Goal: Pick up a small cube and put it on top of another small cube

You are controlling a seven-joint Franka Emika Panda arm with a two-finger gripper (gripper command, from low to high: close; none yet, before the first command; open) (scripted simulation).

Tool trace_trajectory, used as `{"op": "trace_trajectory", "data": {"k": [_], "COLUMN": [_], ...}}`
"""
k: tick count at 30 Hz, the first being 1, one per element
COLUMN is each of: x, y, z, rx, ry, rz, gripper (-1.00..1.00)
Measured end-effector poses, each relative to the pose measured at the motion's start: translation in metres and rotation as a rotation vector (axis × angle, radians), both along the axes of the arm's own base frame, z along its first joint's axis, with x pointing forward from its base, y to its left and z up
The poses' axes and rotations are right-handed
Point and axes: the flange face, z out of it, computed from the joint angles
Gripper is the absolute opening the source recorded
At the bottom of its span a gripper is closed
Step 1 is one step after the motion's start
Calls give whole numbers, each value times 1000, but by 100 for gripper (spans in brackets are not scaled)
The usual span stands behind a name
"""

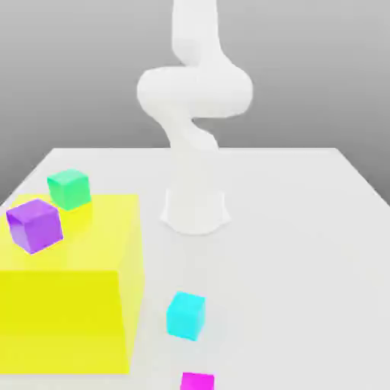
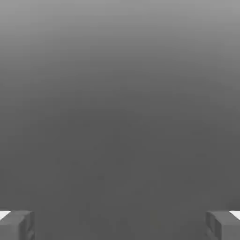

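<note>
Nothing grasped yet — gripper (image 2: 120,225) jaws spread, empty; next, reach the pink cube (image 1: 197,381), six o'clock of the cyan cube (image 1: 186,315).

Arm (image 1: 194,114) rises from its base, bends, runs up past frame top. Gripper (image 2: 120,225) fingers (image 2: 16,224) spread wide, nothing between.

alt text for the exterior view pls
A white robot arm stands on a white table, with a small cyan cube and small magenta cube in front. A large yellow block carries green and purple cubes.
</note>
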Motion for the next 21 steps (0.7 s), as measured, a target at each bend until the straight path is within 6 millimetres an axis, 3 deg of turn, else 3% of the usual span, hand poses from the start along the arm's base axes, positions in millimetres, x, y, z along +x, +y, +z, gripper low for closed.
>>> {"op": "trace_trajectory", "data": {"k": [5,11,16,21], "x": [60,114,142,155], "y": [0,1,1,1], "z": [-71,-165,-252,-343], "rx": [5,12,18,25], "ry": [131,282,409,535], "rz": [-16,-34,-49,-63], "gripper": [0,0,0,0]}}
